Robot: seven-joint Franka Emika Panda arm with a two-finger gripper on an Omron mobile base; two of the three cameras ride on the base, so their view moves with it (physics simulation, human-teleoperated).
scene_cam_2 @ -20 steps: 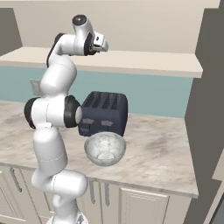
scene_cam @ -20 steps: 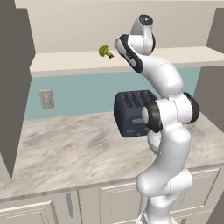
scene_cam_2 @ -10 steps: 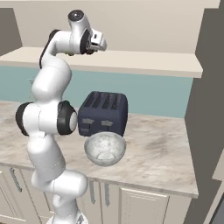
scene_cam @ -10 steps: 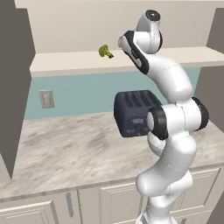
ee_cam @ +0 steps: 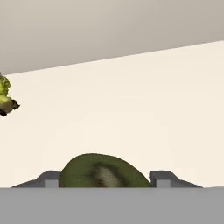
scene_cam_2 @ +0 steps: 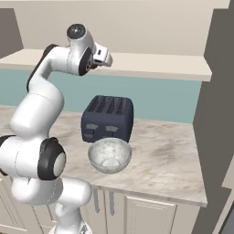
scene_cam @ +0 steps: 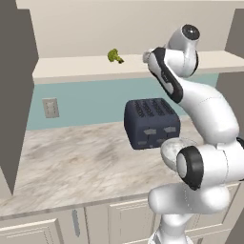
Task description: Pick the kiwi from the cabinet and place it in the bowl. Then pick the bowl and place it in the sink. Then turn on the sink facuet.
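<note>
Up off the cabinet shelf board, the kiwi is held between the two dark fingertips of the gripper, one finger on each side of it (the jaws stand parted about as wide as the kiwi). A broccoli floret sits on the shelf, to the kiwi's left and well apart from it. Below the shelf, on the marbled counter, a dark blue toaster stands against the teal wall, and the bowl rests upright just in front of the toaster, near the counter's front edge.
</note>
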